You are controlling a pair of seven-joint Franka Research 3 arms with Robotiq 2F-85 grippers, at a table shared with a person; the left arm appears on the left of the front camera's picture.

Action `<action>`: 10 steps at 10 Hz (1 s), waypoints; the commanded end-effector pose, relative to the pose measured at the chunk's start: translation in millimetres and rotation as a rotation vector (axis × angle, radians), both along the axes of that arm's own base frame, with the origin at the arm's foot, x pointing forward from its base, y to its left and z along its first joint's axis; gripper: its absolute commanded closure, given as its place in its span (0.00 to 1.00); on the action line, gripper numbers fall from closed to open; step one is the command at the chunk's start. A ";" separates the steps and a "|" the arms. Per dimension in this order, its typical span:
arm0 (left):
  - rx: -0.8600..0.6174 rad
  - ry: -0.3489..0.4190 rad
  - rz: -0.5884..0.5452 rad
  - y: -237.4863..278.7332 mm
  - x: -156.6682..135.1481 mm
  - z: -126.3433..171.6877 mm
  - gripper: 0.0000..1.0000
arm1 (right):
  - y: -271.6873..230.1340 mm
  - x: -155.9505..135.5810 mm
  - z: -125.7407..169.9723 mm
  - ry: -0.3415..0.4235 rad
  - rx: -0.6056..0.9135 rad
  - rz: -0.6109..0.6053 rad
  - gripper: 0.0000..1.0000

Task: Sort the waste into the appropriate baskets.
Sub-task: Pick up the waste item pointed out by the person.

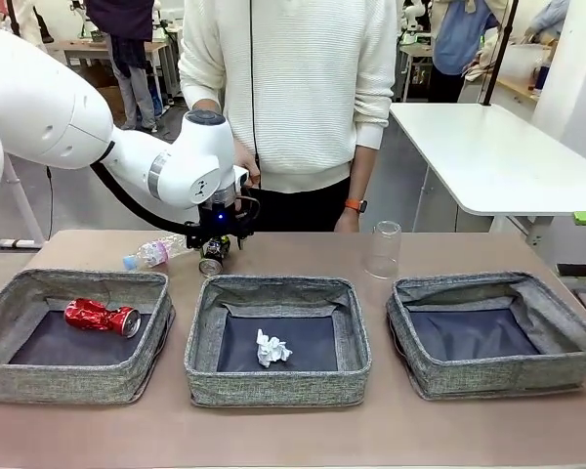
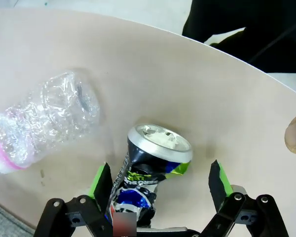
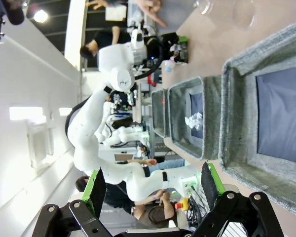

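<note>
Three baskets line the near edge of the worktop in front of you. In the left basket the crushed red can lies on the dark lining. Behind that basket, toward the far edge, the clear bottle with pink label lies on its side. Just beside the bottle, your left claw is down at the worktop with its jaws spread wide on either side of the dark printed can, which lies on its side. From the left wrist, the can sits between the green pads, closer to one of them, and nothing is clamped. The middle basket holds the crumpled white paper ball. Past it, near the far edge, the clear plastic cup stands just beside a person's hand. The right basket shows bare lining. Your right claw is released, grasping nothing, off beyond the right basket's outer side.
</note>
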State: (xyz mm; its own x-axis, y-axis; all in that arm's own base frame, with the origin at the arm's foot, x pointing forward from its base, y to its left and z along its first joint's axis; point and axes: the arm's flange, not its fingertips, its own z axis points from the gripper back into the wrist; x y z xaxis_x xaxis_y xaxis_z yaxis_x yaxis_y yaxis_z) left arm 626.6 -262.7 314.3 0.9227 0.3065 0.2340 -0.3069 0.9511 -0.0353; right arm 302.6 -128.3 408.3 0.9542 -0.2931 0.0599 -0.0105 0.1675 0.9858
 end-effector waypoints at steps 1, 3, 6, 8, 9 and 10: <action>0.003 -0.003 0.013 -3.2 1.1 1.9 0.00 | -1.3 0.9 2.5 -0.005 0.000 -0.006 0.00; 0.003 -0.005 0.022 -2.2 0.8 1.5 0.60 | -1.3 0.9 2.5 -0.005 0.000 -0.006 0.00; -0.009 -0.010 0.016 -1.5 0.6 3.0 1.00 | -1.3 0.9 2.5 -0.005 0.000 -0.006 0.00; -0.008 -0.011 0.019 -1.0 0.6 3.1 0.98 | -1.3 0.9 2.5 -0.005 0.000 -0.006 0.00; -0.008 -0.012 0.021 -0.8 0.6 3.3 1.00 | -1.3 0.9 2.5 -0.005 0.000 -0.006 0.00; -0.009 -0.013 0.021 -0.7 0.4 3.5 1.00 | -1.3 0.9 2.5 -0.005 0.000 -0.006 0.00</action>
